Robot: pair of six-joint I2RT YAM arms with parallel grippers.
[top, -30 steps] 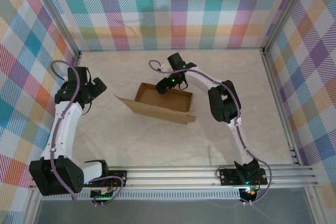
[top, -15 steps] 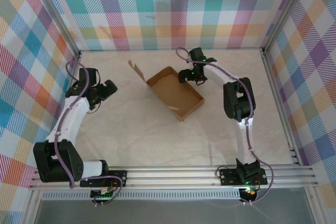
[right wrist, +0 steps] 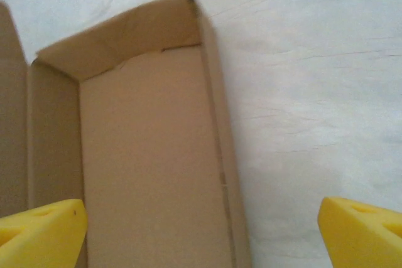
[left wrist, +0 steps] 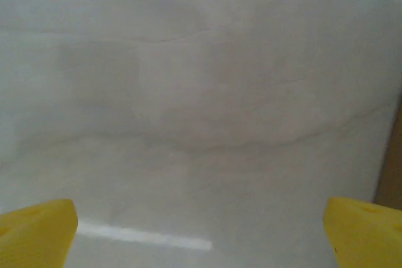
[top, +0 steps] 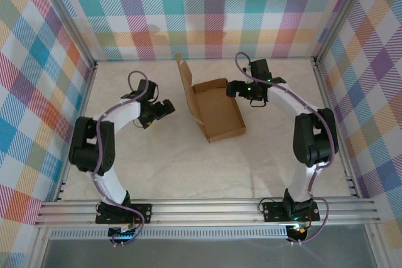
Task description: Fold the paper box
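Currently the paper box [top: 218, 112] sits open-topped on the desk [top: 157, 167], midway across and toward the far edge, with its long lid flap [top: 185, 83] standing upright along the box's left side. Left hand [top: 168, 107] hovers near that flap over bare desk, yellow fingers [left wrist: 38, 233] spread wide and holding nothing. Right hand [top: 231, 88] is above the box's far right corner, fingers [right wrist: 361, 230] likewise apart, with the box's right wall [right wrist: 220, 155] below and between them, not clamped.
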